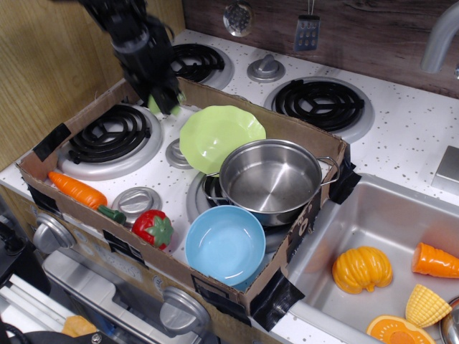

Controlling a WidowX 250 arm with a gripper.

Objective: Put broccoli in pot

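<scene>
The pale-green broccoli (pixel 153 107) is at the far corner of the cardboard box, mostly hidden; only slivers of green show on either side of the fingers. My gripper (pixel 166 100) is right over it, pointing down and blurred by motion, so I cannot tell how the jaws stand, but the broccoli moves with them. The shiny steel pot (pixel 287 211) stands empty and upright at the right of the box, well to the right of and nearer than the gripper.
A light-green scalloped plate (pixel 215 136) leans between the gripper and the pot. A light-blue bowl (pixel 224 245) sits in front of the pot. A toy carrot (pixel 77 190) and a red toy fruit (pixel 153 228) lie front left. The cardboard wall (pixel 237 107) rings the stove; a sink (pixel 373 215) holds toys at right.
</scene>
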